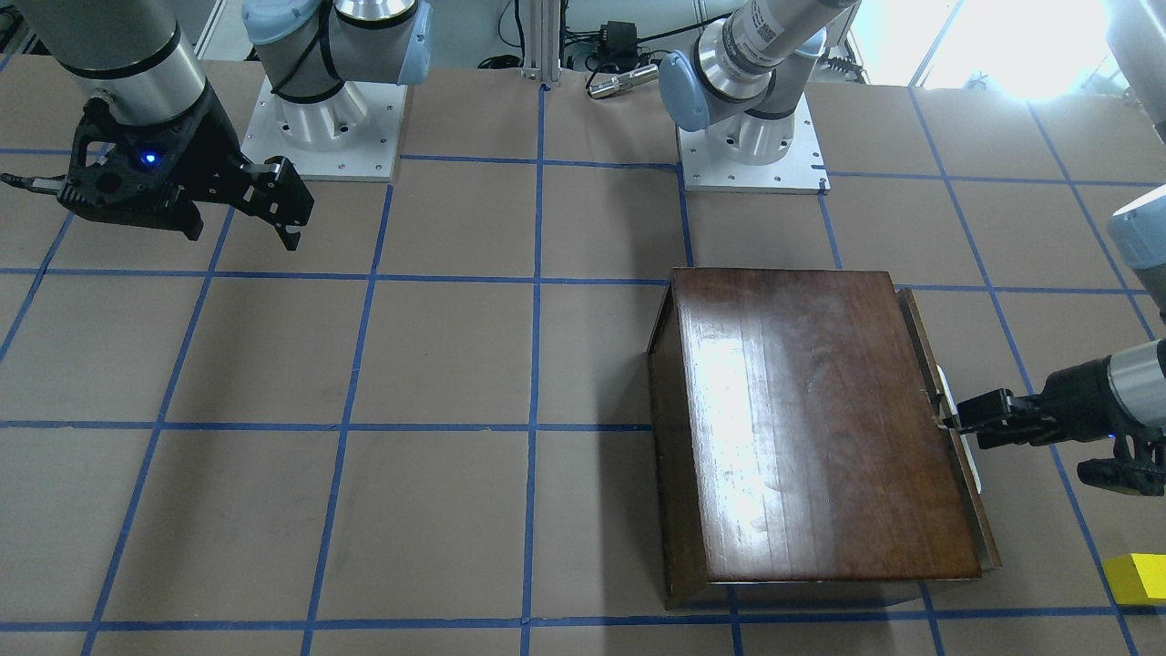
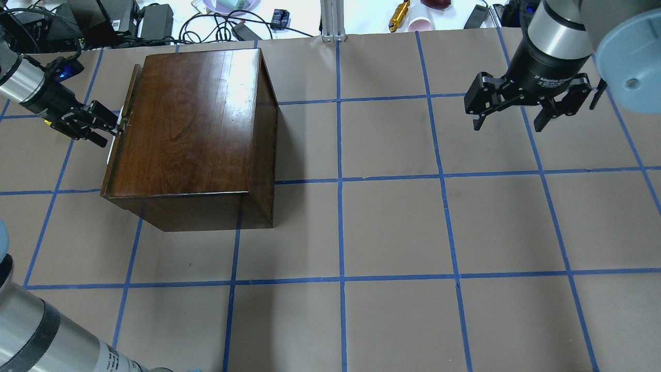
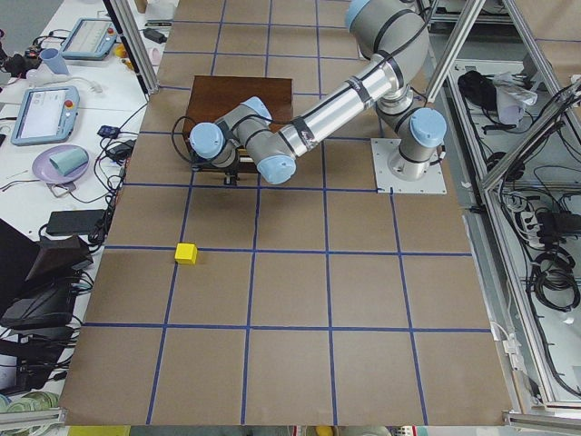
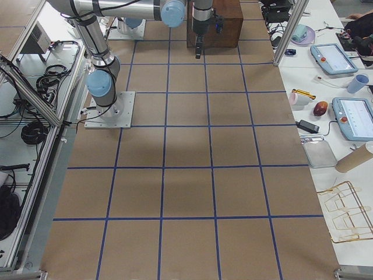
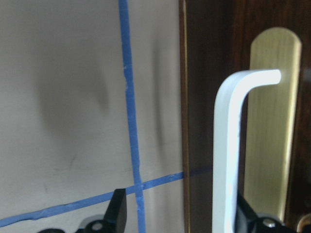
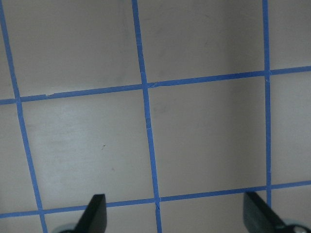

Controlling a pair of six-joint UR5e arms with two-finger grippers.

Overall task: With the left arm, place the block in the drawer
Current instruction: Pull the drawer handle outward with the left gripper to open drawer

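The yellow block (image 1: 1137, 579) lies on the table apart from the dark-brown box (image 1: 820, 419), at the front-facing view's lower right edge. It also shows in the exterior left view (image 3: 186, 253) and is partly visible in the overhead view, behind the left gripper. The drawer's dark front panel (image 5: 209, 97) sits against the box (image 2: 191, 119); no pale tray shows. My left gripper (image 2: 116, 124) is open at the panel, its fingers either side of the white handle (image 5: 226, 145), which lies close to one finger. My right gripper (image 2: 508, 126) is open and empty, above bare table.
The table is brown paper with a blue tape grid. The two arm bases (image 1: 751, 137) stand at the robot's side. Cables, chargers and cups (image 2: 155, 18) lie beyond the far table edge. A brass plate (image 5: 272, 121) backs the handle.
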